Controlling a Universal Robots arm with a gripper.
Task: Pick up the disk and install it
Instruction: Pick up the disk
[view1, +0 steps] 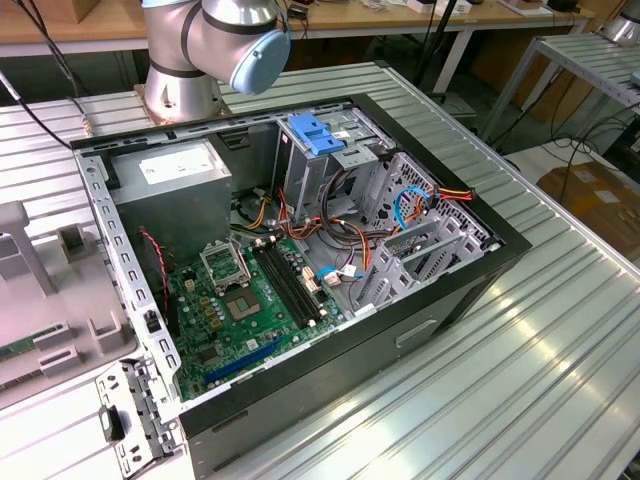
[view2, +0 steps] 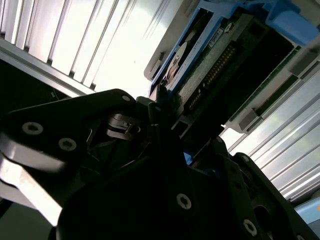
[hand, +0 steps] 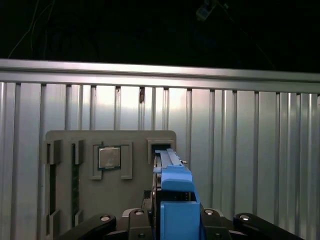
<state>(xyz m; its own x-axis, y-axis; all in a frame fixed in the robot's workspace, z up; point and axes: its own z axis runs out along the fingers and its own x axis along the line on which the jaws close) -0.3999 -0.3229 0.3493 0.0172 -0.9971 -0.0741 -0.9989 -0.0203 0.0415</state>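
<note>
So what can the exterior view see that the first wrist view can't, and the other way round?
Exterior view: the open computer case with its motherboard, and the arm.
First wrist view: the gripper shut on the disk, and a chip sitting in the grey tray.
Both: the ribbed table and, it seems, that same grey tray.

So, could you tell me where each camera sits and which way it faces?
Exterior view: off the arm, looking down into the open case; arm base shows.
First wrist view: on the arm, looking over gripper and disk to a grey tray.
Second wrist view: on the arm, behind the gripper, facing the disk's connector edge.
Both wrist views share gripper and disk.
</note>
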